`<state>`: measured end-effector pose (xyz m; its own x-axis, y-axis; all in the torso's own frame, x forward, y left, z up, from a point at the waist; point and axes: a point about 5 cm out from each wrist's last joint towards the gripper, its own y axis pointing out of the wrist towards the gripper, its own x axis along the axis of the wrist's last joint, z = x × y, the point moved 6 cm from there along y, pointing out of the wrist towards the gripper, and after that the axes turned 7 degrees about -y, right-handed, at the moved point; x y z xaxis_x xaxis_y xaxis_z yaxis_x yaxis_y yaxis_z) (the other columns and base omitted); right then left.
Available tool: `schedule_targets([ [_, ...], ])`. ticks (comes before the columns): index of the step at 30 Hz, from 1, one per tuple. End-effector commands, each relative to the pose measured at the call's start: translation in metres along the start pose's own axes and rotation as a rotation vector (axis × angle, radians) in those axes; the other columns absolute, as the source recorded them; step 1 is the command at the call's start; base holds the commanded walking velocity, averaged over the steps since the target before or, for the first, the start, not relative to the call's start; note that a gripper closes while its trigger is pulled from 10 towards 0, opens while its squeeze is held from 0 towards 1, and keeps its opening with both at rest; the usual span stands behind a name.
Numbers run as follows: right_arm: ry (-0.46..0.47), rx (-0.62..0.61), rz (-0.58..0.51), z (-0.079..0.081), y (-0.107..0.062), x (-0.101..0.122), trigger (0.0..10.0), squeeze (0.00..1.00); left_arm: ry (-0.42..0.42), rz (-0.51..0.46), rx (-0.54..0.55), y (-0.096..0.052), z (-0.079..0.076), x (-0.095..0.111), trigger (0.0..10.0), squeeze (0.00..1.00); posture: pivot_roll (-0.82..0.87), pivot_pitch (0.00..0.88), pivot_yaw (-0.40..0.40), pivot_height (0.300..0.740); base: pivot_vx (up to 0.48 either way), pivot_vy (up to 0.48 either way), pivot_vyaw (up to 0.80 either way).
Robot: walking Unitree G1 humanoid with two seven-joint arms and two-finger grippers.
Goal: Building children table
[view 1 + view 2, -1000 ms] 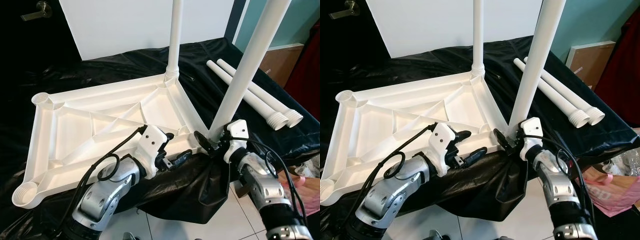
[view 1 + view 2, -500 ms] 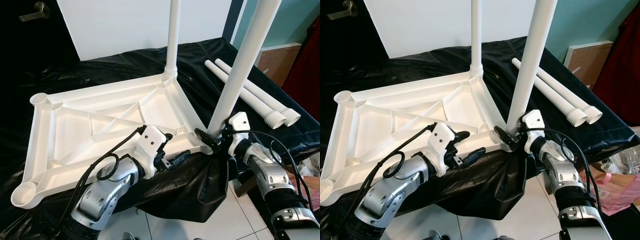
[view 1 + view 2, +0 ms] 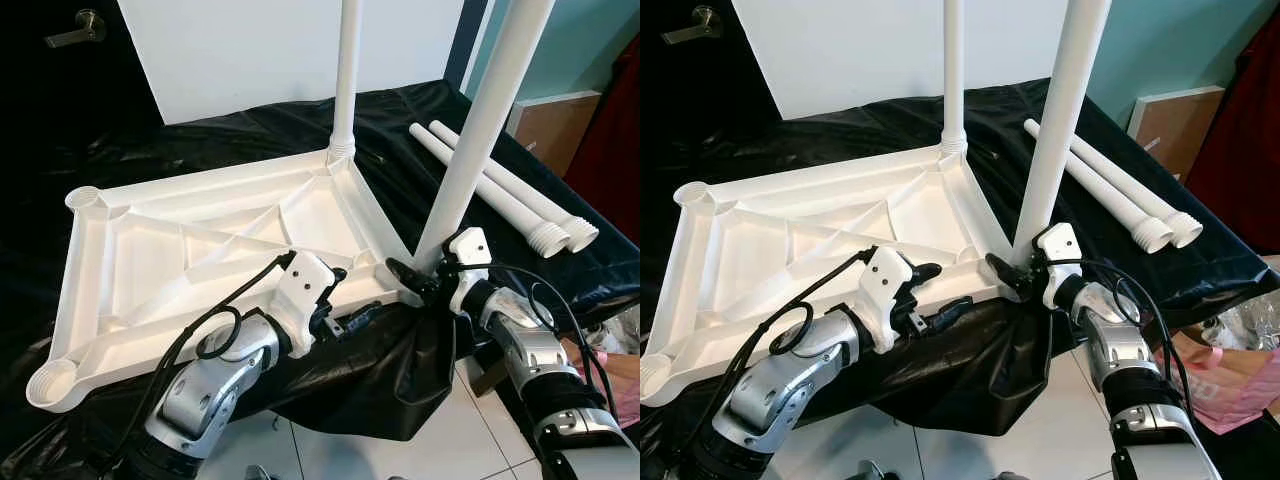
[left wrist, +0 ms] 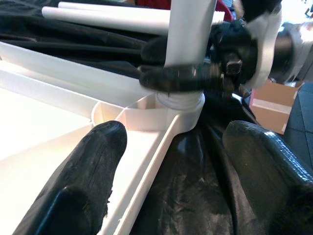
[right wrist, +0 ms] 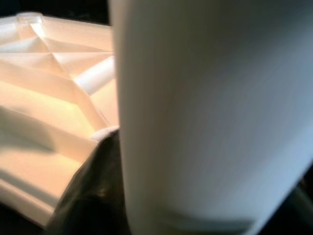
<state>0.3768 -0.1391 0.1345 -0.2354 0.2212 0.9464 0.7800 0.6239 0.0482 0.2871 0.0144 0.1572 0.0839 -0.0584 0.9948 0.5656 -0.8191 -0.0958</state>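
Right fingers (image 3: pixel 415 283) clamp the near leg (image 3: pixel 470 150), its top cut off; left fingers (image 3: pixel 345 300) spread, empty.

The white plastic tabletop (image 3: pixel 200 260) lies upside down, ribbed underside up, with round sockets at its corners. Two white legs stand upright in it: one (image 3: pixel 347 80) at the far corner, one (image 3: pixel 470 150) at the near right corner. Two spare legs (image 3: pixel 510 190) lie side by side nearby.
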Motion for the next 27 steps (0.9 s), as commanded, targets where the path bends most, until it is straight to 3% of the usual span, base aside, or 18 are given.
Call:
schedule_targets([
  [1, 0.022, -0.001, 0.023, 0.005, 0.001, -0.008, 6.7, 0.0, 0.013, 0.003, -0.088, 0.001, -0.01, 0.001, 10.0, 0.0, -0.04, 0.065, 0.014, 0.74, 0.0, 0.0, 0.0],
  [3, 0.029, -0.008, 0.027, 0.005, 0.001, -0.01, 6.7, 0.0, 0.014, 0.003, -0.089, 0.001, -0.01, 0.001, 10.0, 0.0, -0.04, 0.064, 0.013, 0.74, 0.0, 0.0, 0.0],
  [4, 0.042, -0.016, 0.027, 0.006, 0.001, -0.011, 10.0, 0.0, 0.016, 0.003, -0.088, 0.001, -0.009, 0.001, 10.0, 0.0, -0.04, 0.064, 0.013, 0.74, 0.0, 0.0, 0.0],
  [11, 0.121, -0.097, 0.037, 0.007, 0.0, -0.017, 10.0, 0.0, 0.011, 0.003, -0.082, -0.001, -0.01, 0.0, 10.0, 0.0, -0.03, 0.07, 0.01, 0.74, 0.0, 0.0, 0.0],
  [19, 0.17, -0.319, 0.113, 0.002, 0.0, -0.029, 10.0, 0.0, 0.008, 0.003, -0.063, -0.001, -0.006, -0.001, 10.0, 0.0, -0.04, 0.079, 0.0, 0.74, 0.0, 0.0, 0.0],
  [27, 0.21, -0.458, 0.131, 0.013, 0.001, -0.031, 10.0, 0.0, 0.014, -0.004, -0.035, -0.001, 0.002, 0.002, 10.0, 0.0, -0.03, 0.083, -0.005, 0.74, 0.0, 0.0, 0.0],
])
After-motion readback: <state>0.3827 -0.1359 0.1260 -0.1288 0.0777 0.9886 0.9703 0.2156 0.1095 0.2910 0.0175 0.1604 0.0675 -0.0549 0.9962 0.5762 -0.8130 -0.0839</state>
